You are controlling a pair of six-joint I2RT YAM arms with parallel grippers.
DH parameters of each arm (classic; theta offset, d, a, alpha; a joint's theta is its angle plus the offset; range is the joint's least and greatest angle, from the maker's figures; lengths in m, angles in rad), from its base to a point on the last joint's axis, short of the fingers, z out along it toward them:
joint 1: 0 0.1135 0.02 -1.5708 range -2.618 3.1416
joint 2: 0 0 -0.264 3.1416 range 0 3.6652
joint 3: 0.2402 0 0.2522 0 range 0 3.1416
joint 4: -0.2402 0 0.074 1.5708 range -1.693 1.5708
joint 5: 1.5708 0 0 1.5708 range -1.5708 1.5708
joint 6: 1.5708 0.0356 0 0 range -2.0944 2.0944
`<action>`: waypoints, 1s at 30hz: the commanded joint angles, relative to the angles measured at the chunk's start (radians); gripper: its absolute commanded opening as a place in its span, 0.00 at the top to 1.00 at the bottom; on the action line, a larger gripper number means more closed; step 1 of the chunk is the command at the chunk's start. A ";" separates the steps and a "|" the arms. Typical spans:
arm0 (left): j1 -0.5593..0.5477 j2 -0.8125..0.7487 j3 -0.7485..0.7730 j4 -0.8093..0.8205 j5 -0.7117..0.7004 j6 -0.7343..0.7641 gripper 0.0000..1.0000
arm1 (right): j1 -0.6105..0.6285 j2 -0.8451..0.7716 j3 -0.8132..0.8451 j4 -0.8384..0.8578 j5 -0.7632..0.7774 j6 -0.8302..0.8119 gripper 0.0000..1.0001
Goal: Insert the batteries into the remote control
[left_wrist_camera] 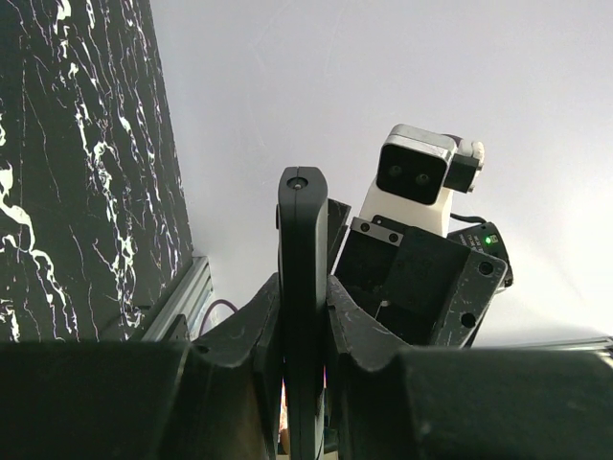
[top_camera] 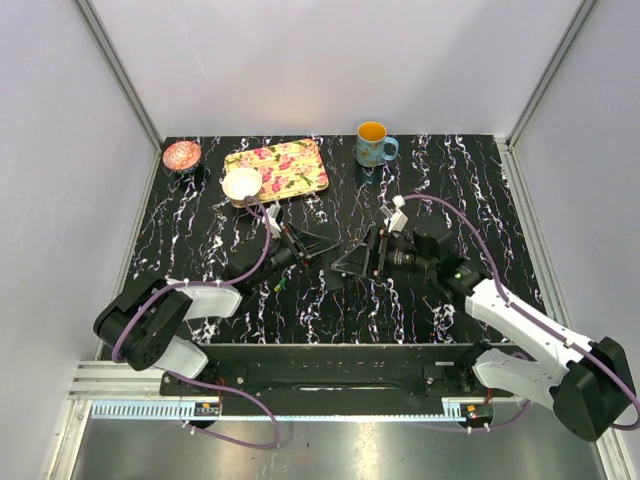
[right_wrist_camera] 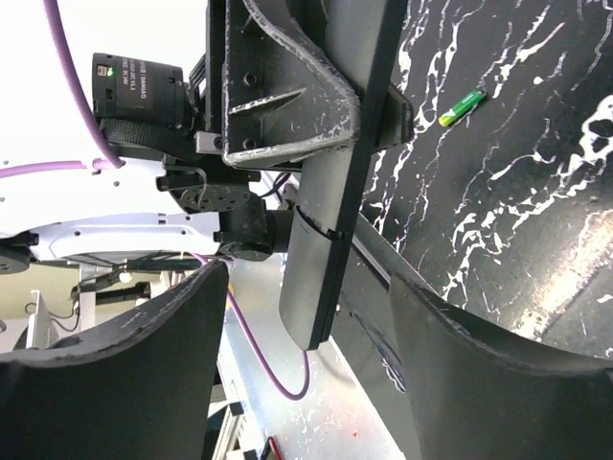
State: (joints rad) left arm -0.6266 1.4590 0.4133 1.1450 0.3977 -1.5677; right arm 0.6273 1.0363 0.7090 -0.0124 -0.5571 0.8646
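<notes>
Clamping down tight: the left gripper (left_wrist_camera: pixel 303 302) is clenched on the slim black plastic bar of a remote control (left_wrist_camera: pixel 303 230). It's held on edge between the jaws and pokes out well past the tips, above the black, white-veined marble counter (top_camera: pixel 450 170).

The right gripper (right_wrist_camera: pixel 306 283) faces it head-on, jaws spread wide, grasping nothing. The free end of the remote control sits in the gap between its two fingers (right_wrist_camera: pixel 115 383) with space on both sides, so there's no contact that I can see.

One tiny green-yellow cylinder battery (right_wrist_camera: pixel 462 105) lies flat on the counter. It's near the left gripper on the side towards the arm bases, apart from the remote control.

Far side of the counter:
- Well beyond the right gripper there's a blue-green ceramic mug (top_camera: pixel 375 147) with an orange inside.
- Beyond the left gripper sits a rectangular floral tray (top_camera: pixel 295 160), with a small white bowl (top_camera: pixel 242 184) at its corner.
- Further out to the left gripper's left is a round pinkish bowl (top_camera: pixel 182 155).
</notes>
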 commanded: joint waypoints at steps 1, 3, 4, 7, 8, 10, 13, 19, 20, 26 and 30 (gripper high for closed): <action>-0.002 -0.037 0.050 0.042 0.013 0.012 1.00 | -0.005 0.031 -0.026 0.183 -0.096 0.077 0.26; -0.005 -0.035 0.056 0.044 0.013 0.014 1.00 | -0.005 0.041 -0.043 0.231 -0.107 0.093 0.32; -0.005 -0.037 0.056 0.042 0.013 0.014 1.00 | -0.005 0.050 -0.048 0.247 -0.124 0.106 0.35; -0.007 -0.043 0.061 0.038 0.012 0.018 1.00 | -0.005 0.070 -0.060 0.287 -0.142 0.129 0.39; -0.008 -0.043 0.062 0.036 0.013 0.020 1.00 | -0.005 0.074 -0.063 0.299 -0.148 0.135 0.39; -0.010 -0.045 0.062 0.036 0.013 0.021 1.00 | -0.005 0.087 -0.068 0.318 -0.156 0.143 0.42; -0.012 -0.046 0.064 0.036 0.012 0.020 1.00 | -0.005 0.097 -0.071 0.333 -0.164 0.154 0.47; -0.016 -0.060 0.065 0.032 0.007 0.024 1.00 | -0.005 0.111 -0.108 0.397 -0.173 0.195 0.53; -0.015 -0.061 0.065 0.030 0.006 0.026 1.00 | -0.005 0.113 -0.115 0.407 -0.175 0.201 0.54; -0.022 -0.081 0.067 0.013 0.001 0.037 1.00 | -0.005 0.122 -0.138 0.443 -0.173 0.226 0.65; -0.030 -0.097 0.068 -0.002 0.000 0.044 1.00 | -0.005 0.120 -0.140 0.442 -0.168 0.232 0.79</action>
State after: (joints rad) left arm -0.6479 1.4082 0.4389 1.1019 0.3965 -1.5383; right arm 0.6270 1.1572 0.5728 0.3771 -0.7090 1.0798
